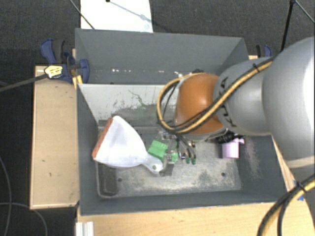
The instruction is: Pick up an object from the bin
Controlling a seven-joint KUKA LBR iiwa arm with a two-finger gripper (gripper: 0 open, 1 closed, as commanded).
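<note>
My gripper point(178, 150) hangs low over the middle of the bin floor, under the orange wrist cover. A small green block point(158, 149) lies right at its left side, touching or nearly touching it. The rounded handle end of a white brush sits just below the green block. Left of them lies the brush's large white head with a reddish-brown edge point(100, 140) on its left. Whether anything is held is hidden by the gripper body.
A purple and white object point(230, 148) lies on the floor to the right, partly under the arm. A dark flat object point(107, 178) lies at the bin's front left corner below the white brush. The arm covers the bin's right side.
</note>
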